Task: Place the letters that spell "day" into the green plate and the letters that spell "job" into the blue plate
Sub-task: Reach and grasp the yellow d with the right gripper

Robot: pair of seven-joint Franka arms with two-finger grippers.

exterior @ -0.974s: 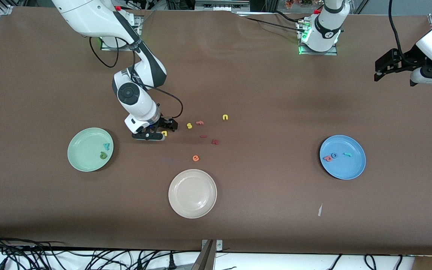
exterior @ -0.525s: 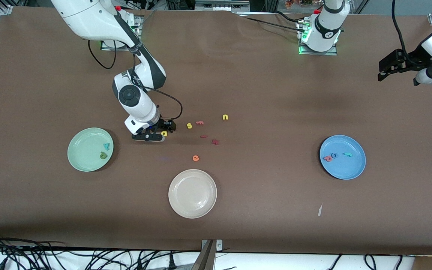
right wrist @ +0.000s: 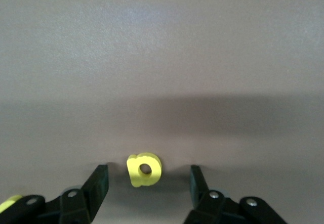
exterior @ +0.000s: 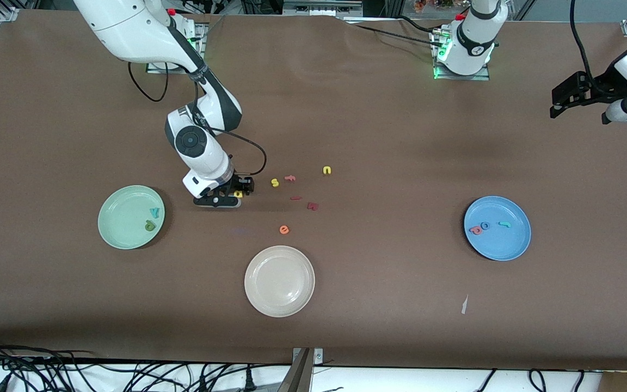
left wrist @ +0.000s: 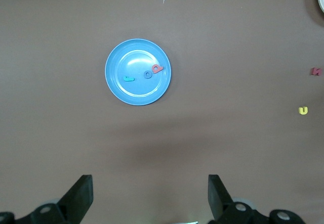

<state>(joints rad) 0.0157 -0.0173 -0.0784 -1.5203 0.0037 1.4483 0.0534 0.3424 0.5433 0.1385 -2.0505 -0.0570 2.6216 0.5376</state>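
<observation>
- Brown tabletop (exterior: 379, 125); the yellow a (right wrist: 144, 169) lies flat between the right claw (right wrist: 149, 181)'s parted fingers, touching neither; green plate (exterior: 123, 209) just beside.
- Left claw (left wrist: 149, 196) waits, spread wide, high up behind the blue plate (left wrist: 138, 93).

table (exterior: 379, 125): brown | on it: green plate (exterior: 123, 231), cream plate (exterior: 279, 305), blue plate (exterior: 509, 247), loose letters (exterior: 284, 230)

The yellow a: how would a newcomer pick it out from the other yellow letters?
Find the right gripper, low on the table near the green plate. The yellow a lies between its open fingers, untouched. The yellow s and yellow u lie loose, toward the left arm's end.
</observation>
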